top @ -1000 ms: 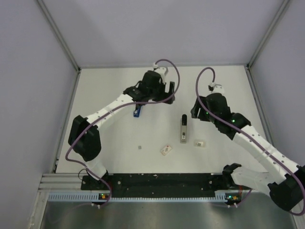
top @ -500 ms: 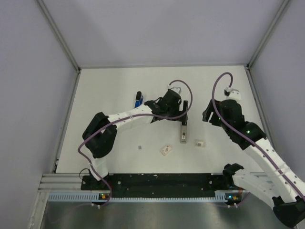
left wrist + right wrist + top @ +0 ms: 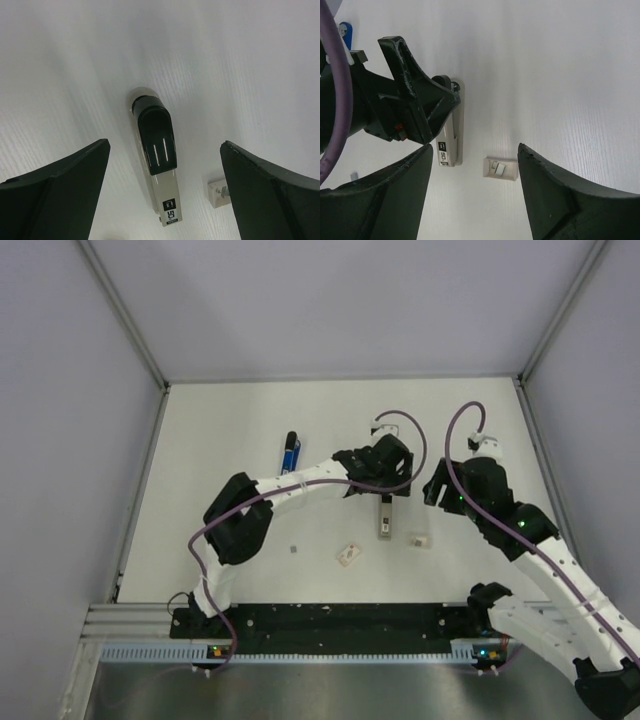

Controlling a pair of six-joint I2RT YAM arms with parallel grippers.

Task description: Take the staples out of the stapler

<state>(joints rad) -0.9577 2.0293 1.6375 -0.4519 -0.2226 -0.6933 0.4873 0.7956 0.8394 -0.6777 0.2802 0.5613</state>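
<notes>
Left gripper [image 3: 165, 145] spread wide and empty, hovering over the stapler [image 3: 167, 192] on the desk. I'd descend straight, straddling its body squarely. Staples [image 3: 292, 549] are probably that speck at its 8 o'clock.

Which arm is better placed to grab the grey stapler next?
Left. The left gripper hangs open directly over the stapler, jaws either side of it. The right gripper sits off to the side, open and empty.

Whitish box [image 3: 348, 555] on white table [image 3: 220, 430], near front; second whitish box [image 3: 419, 539] to its right, apart.
</notes>
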